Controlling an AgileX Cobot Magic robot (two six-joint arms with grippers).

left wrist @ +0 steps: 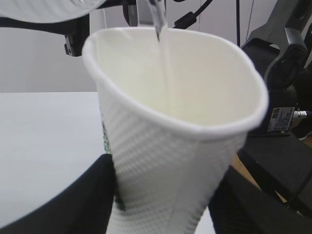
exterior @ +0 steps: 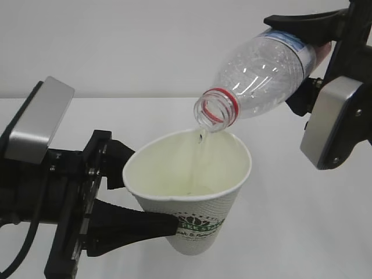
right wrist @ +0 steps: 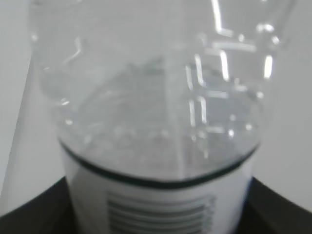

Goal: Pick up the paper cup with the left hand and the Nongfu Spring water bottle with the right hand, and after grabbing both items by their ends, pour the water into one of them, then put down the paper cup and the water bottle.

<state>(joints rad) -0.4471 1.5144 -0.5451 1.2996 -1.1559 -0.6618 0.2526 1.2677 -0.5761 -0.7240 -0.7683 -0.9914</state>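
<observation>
— Holding the paper cup (exterior: 192, 192), are we? Where exactly does our left hand (exterior: 154, 195) sit on it?

— Around the middle of its side. One black jaw lies along the near wall by the green logo, the other presses the far wall. We grip it from the left, with the cup tipped a little and its mouth squeezed slightly out of round. In the left wrist view the textured wall (left wrist: 165, 170) rises straight up between our two jaws.

— And the Nongfu Spring water bottle (exterior: 258, 72)?

— Our right hand (exterior: 311, 58) clamps it at its base end, up at the top right. One jaw runs over the top of the label, the other sits underneath. The bottle slants down to the left, so its open neck with the red ring hangs just above the far rim of the cup, not touching it.

— Is the water (exterior: 201, 135) moving?

— A thin clear stream falls from the neck into the cup. The left wrist view shows it (left wrist: 158, 22) crossing the rim. The right wrist view shows the bottle's clear wall (right wrist: 161, 97) and a barcode between our jaws.

— And the table (exterior: 302, 232)?

— White, under both items; neither touches it.
</observation>
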